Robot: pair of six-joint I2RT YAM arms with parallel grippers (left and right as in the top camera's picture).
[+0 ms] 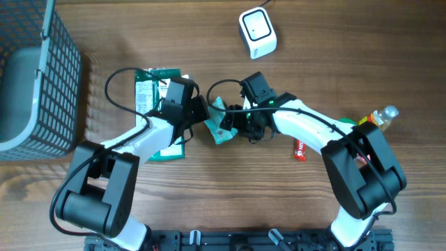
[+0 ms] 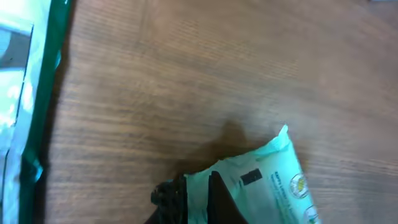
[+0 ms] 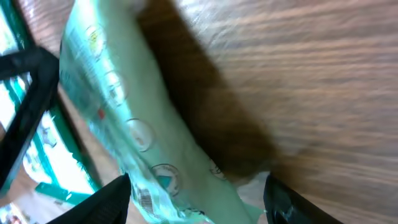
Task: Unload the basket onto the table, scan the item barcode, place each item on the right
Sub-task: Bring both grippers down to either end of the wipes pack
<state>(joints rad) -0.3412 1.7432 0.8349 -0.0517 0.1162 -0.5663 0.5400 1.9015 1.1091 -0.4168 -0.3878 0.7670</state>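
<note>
Mint packet (image 1: pixel 222 133), clamped in left jaws

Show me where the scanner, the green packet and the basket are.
scanner (image 1: pixel 258 31), overhead view, middle of its white top.
green packet (image 2: pixel 270 180), left wrist view, its printed face.
basket (image 1: pixel 66 77), overhead view, right mesh wall.

Bent inward at both elbows, wrists almost meeting mid-table. Clamped tight at left gripper (image 1: pixel 207 120) on green packet (image 1: pixel 221 131); spread apart at right gripper (image 3: pixel 199 193), apparently straddling it, not pinching.
</note>
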